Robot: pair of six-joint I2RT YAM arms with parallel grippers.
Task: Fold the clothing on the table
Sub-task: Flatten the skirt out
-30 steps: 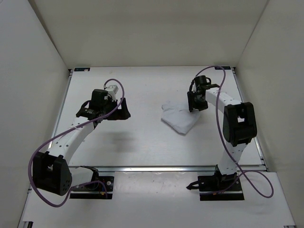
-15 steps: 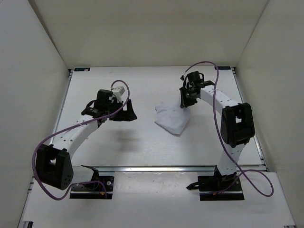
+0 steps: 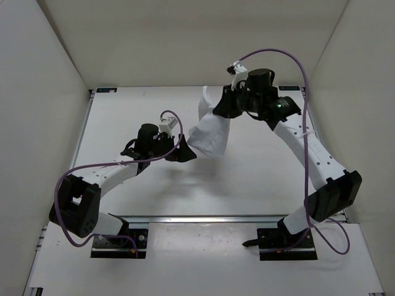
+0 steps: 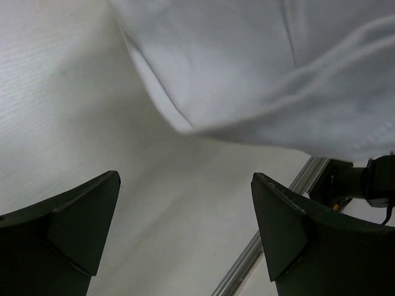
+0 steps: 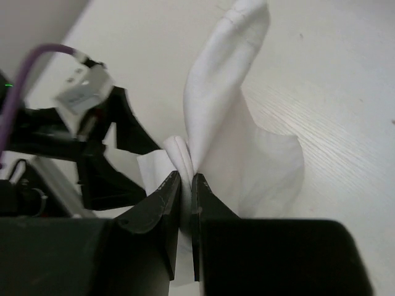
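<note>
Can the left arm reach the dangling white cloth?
Probably yes. The left end effector is open just short of the hanging clothing, with nothing between them, while the right end effector holds it up.

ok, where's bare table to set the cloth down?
Bare table: far-left corner between left rail and left arm; near strip along the front rail; patch between the hanging cloth and right arm. Crowded at centre: open left gripper sits by the cloth, which the right gripper pinches.

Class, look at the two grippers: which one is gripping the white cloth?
The right gripper: its jaws are pinched shut on a fold of the clothing. The left gripper stands wide open, gripping nothing.
</note>
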